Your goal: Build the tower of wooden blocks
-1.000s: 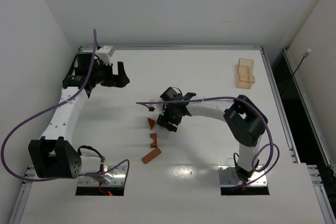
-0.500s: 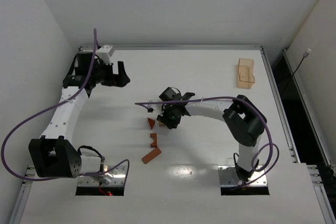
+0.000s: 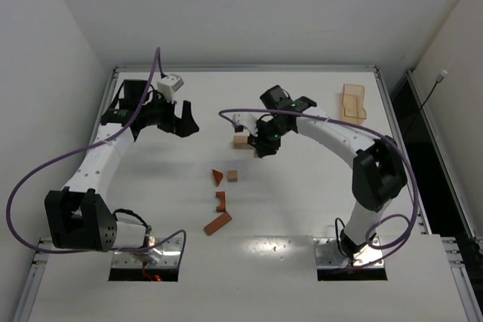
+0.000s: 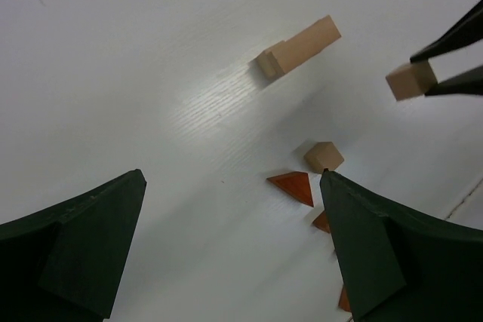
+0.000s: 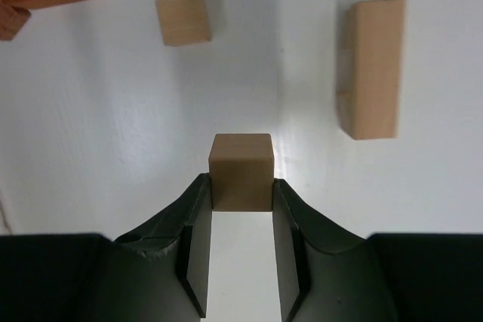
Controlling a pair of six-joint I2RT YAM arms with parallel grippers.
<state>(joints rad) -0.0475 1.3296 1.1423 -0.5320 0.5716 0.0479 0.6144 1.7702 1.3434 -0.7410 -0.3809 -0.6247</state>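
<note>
1. Blocks are small, sharp-edged wood. The tan ones are bare and matte, the red-brown ones stained with visible grain.
2. Right gripper (image 5: pixel 241 186): black fingers (image 5: pixel 190 239) are pinched on two opposite faces of a tan cube (image 5: pixel 241 171), held above the white table (image 3: pixel 302 209).
3. Tan bar (image 3: pixel 241 140) is a long rectangular stick lying flat, near the right gripper at its 9 o'clock in the top view.
4. Loose cube (image 3: pixel 232 176) sits at 6 o'clock of the bar. Red triangle (image 3: pixel 217 177) is just beside it at 9 o'clock, not touching.
5. Notched red piece (image 3: pixel 221 201) and long red piece (image 3: pixel 217 223) lie further out at 6 o'clock, toward the arm bases.
6. Tower state: the tan bar rests on top of smaller tan blocks, mid-table.
7. Left gripper (image 3: pixel 183 120): jaws spread wide and empty. It hovers at 9 o'clock of the bar, well apart.
8. Light-tan tray (image 3: pixel 352 105) sits at the table's 1 o'clock corner.
</note>
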